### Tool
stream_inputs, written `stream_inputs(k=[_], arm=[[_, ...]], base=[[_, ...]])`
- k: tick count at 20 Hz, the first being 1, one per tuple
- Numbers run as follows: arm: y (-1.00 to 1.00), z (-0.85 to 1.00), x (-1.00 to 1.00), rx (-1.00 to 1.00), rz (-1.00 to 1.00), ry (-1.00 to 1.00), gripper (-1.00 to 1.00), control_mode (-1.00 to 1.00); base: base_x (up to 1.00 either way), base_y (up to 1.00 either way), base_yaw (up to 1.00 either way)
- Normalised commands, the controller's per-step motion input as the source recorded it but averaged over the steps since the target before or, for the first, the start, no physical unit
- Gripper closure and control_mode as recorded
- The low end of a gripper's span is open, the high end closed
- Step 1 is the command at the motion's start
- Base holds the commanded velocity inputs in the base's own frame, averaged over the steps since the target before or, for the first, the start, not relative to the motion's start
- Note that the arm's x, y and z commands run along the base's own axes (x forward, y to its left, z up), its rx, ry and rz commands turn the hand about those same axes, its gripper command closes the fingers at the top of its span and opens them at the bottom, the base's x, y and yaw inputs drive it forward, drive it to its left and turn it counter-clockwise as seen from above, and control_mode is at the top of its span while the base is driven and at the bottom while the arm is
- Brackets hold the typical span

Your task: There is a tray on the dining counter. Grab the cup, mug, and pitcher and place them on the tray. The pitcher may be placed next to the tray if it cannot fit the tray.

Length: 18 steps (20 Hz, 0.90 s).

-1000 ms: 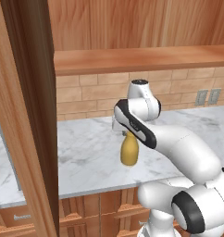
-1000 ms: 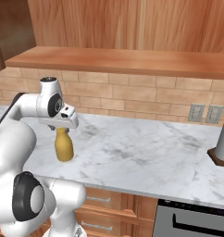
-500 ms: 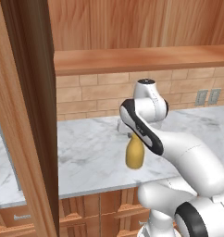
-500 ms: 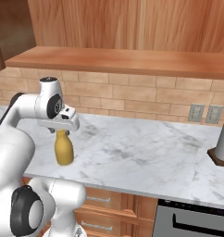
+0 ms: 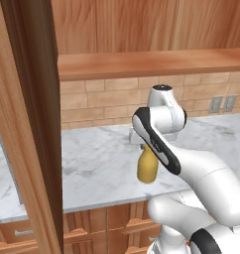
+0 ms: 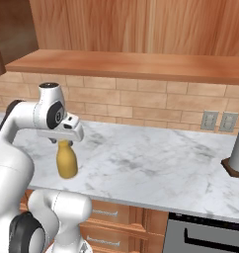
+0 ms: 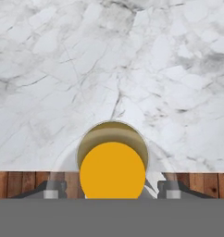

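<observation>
One task item in play: mustard-yellow pitcher, held upright above marble worktop directly beneath tool. Fingers spread wide to either side of pitcher neck, already gripping it. Looks like the pick-up stage for the pitcher. Next move probably calls for carrying over to the tray. Neck and finger contact masked by wrist in left base view; in hand view, tips cut off at bottom edge.
</observation>
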Motion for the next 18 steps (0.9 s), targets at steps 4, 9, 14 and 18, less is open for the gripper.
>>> stream_inputs(k=[4, 9, 14, 18], arm=[[0.0, 0.2, -0.09, 0.0, 0.0, 0.0, 1.0, -1.0], [0.0, 0.19, -0.01, 0.0, 0.0, 0.0, 1.0, -1.0], [0.0, 0.12, -0.05, 0.0, 0.0, 0.0, 1.0, -1.0], [0.0, 0.03, -0.02, 0.0, 0.0, 0.0, 1.0, 1.0]], base=[[0.0, 0.0, 0.0], [0.0, 0.0, 0.0], [0.0, 0.0, 0.0], [-0.1, -0.01, 0.01]])
